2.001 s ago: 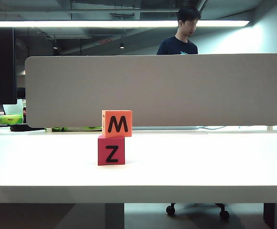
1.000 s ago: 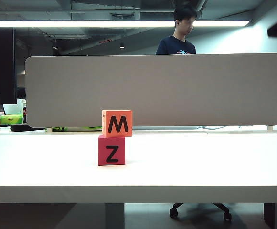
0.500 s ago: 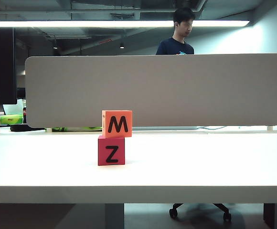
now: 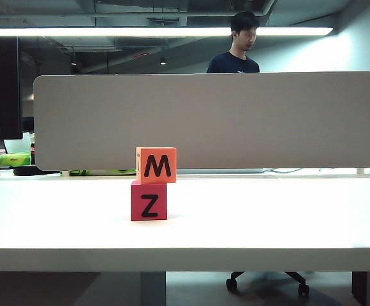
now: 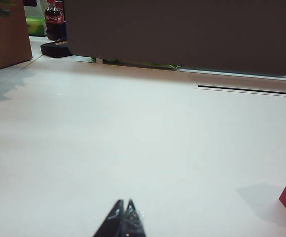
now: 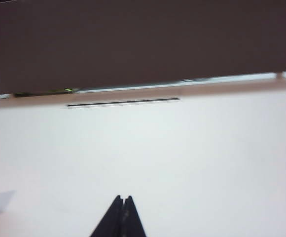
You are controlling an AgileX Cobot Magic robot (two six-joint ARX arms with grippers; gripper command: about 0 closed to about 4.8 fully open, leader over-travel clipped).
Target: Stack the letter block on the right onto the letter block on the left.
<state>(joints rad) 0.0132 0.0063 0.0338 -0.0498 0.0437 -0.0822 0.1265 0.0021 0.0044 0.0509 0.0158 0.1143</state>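
An orange block marked M (image 4: pixel 156 165) sits on top of a red block marked Z (image 4: pixel 148 201), both upright with their letters facing the camera; the upper one is shifted a little to the right of the lower. The pair stands on a white tabletop (image 4: pixel 268 217), left of its middle. Behind runs a grey divider panel (image 4: pixel 236 118), and a person in a dark shirt (image 4: pixel 236 48) stands beyond it. No hand of either arm shows here.

Black "M" on orange block (image 4: pixel 156 166), black "Z" on red block (image 4: pixel 148 201) beneath
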